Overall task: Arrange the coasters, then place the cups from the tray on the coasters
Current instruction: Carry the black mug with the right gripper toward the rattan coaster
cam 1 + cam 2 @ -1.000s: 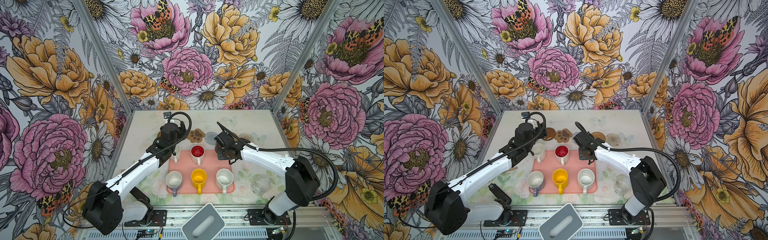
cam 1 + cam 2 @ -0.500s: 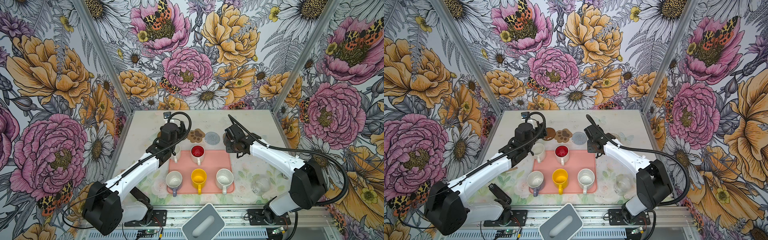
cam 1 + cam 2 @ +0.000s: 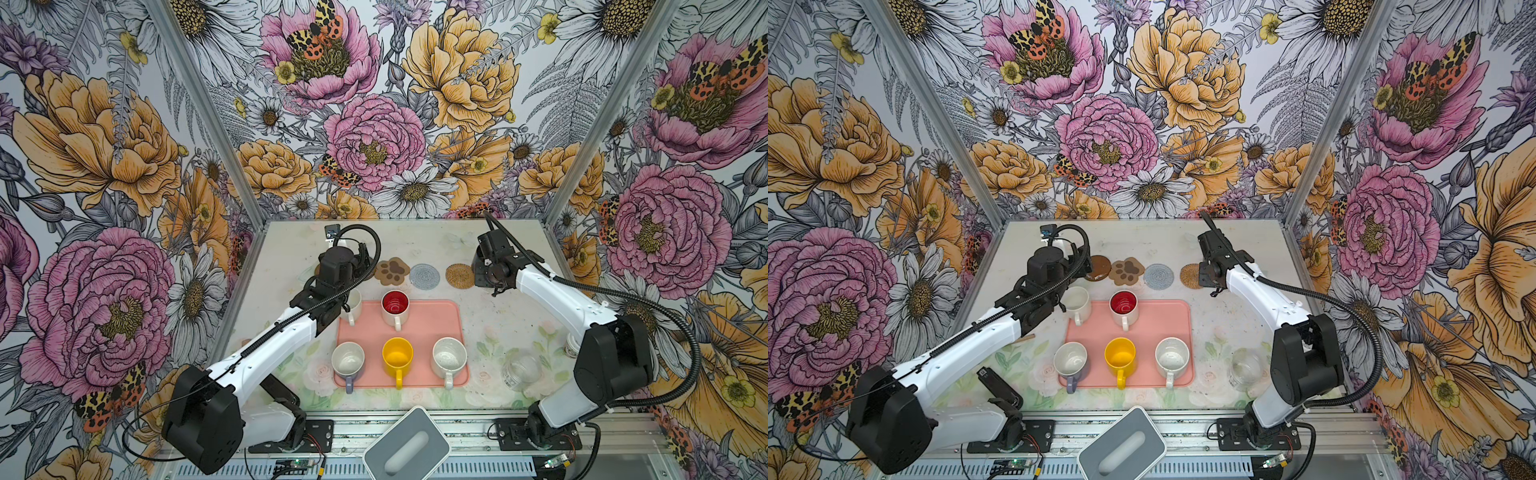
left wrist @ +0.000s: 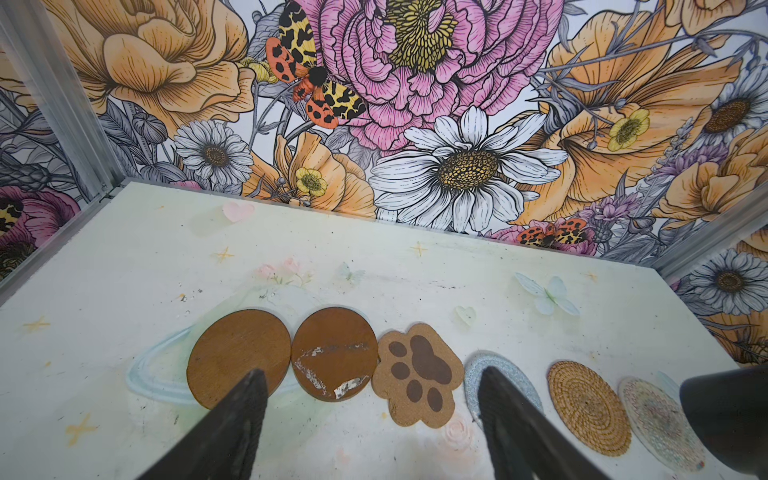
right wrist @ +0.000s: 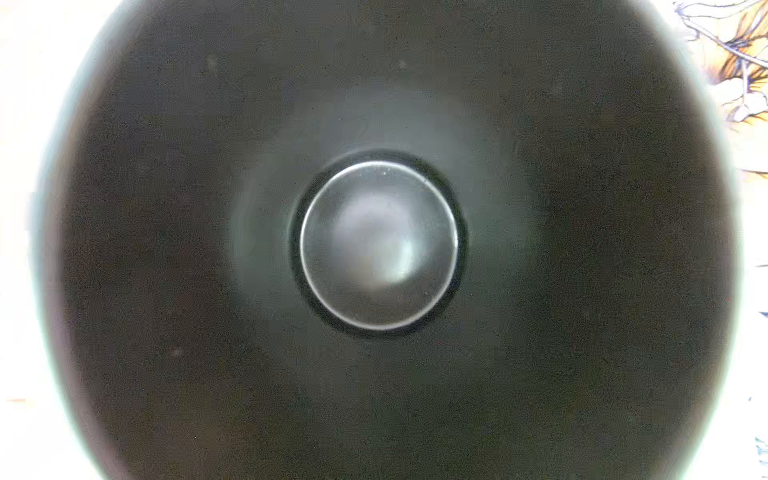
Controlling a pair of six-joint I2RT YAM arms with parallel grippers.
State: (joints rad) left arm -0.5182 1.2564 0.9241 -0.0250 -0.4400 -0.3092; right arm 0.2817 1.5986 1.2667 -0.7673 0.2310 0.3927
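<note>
Coasters [image 4: 415,378]: 6 in row | left tool [image 4: 370,372] apart | right tool [image 3: 487,275] clamped on black cup [image 5: 378,245] | jar [image 3: 521,370] beside tray [image 3: 432,320]

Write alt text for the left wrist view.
Six coasters lie in a row on the pale table: two brown discs, a paw print, a grey-blue round, a tan woven round and a pale woven round. The left gripper's dark fingers stand open in the foreground.

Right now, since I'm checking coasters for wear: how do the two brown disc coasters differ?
The inner brown disc, beside the paw coaster, has white flaky scrapes across its face; the end brown disc looks unmarked where visible. The inner brown disc has a neighbour on each side; the end brown disc closes the row. Both are round, flat and brown.
</note>
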